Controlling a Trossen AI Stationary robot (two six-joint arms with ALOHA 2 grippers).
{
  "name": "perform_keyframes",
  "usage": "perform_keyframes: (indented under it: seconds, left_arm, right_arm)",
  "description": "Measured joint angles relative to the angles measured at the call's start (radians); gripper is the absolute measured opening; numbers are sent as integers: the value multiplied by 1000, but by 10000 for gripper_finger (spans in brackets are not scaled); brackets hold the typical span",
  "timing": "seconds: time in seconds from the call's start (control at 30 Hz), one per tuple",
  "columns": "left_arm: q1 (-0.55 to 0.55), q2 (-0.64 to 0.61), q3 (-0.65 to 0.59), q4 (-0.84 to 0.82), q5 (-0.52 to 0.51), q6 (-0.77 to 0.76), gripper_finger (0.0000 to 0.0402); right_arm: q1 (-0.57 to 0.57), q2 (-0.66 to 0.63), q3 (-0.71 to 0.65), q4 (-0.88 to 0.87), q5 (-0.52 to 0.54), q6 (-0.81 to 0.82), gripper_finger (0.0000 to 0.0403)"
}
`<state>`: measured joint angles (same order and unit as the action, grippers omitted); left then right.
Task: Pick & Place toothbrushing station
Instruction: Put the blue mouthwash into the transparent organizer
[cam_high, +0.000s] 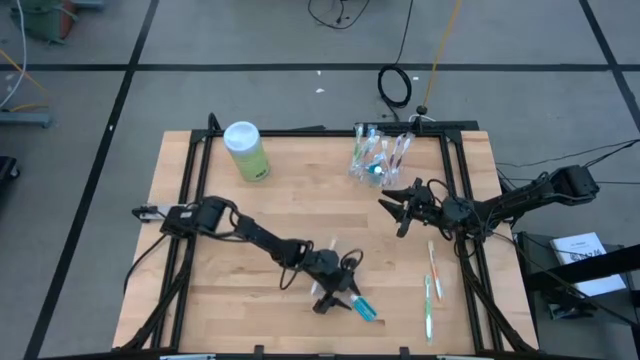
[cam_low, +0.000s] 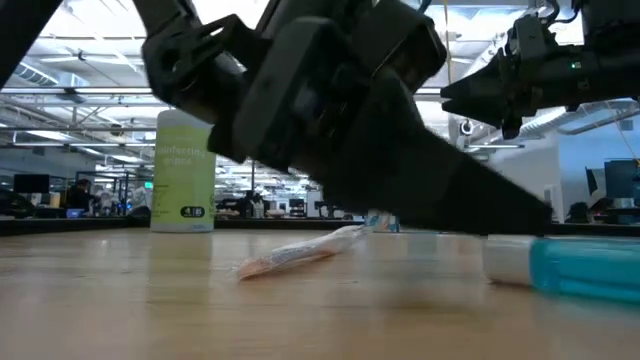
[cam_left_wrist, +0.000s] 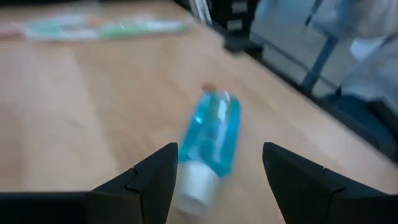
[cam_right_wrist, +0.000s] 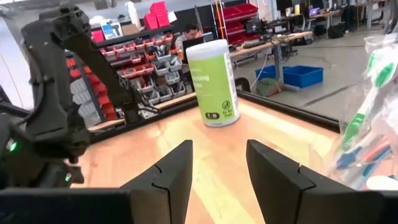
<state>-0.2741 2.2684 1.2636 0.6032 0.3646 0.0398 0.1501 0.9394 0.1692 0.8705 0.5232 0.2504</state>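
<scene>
Near the table's front edge, a blue toothpaste tube (cam_left_wrist: 209, 144) lying flat is approached by the left gripper (cam_left_wrist: 217, 180), fingers spread either side of its white cap, a closing pinch seemingly being called for next, while the right gripper (cam_high: 398, 210), empty and part-open, is held beside the clear cup (cam_high: 375, 158).

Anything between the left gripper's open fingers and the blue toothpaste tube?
Nothing. In the left wrist view the left gripper has the blue toothpaste tube lying on bare wood, its white cap already between the fingers.
</scene>
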Motion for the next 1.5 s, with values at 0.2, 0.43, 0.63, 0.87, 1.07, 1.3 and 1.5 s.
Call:
perform_keyframes:
  seconds: [0.2,0.43,0.63,0.87,1.07,1.3,1.5]
  left_arm:
    - [-23,37,0,-4,-87,15,239]
    - [-7,36,0,-8,-96,10,166]
    - [11,36,0,-8,-36,3,91]
    - [13,36,0,2,-25,-1,95]
    - [14,-54,2,-93,-35,13,95]
    - [11,-232,2,-454,-322,180,99]
    - [15,-350,2,-619,-544,312,100]
  right_arm:
    - [0,0,0,0,-1,52,141]
    - [0,0,0,1,-1,50,141]
    - [0,0,0,1,-1,44,141]
    - [0,0,0,2,-1,41,141]
    - [3,0,0,-12,-79,-27,141]
    - [3,0,-1,-38,-334,-110,141]
    - [3,0,-1,-24,-373,-106,141]
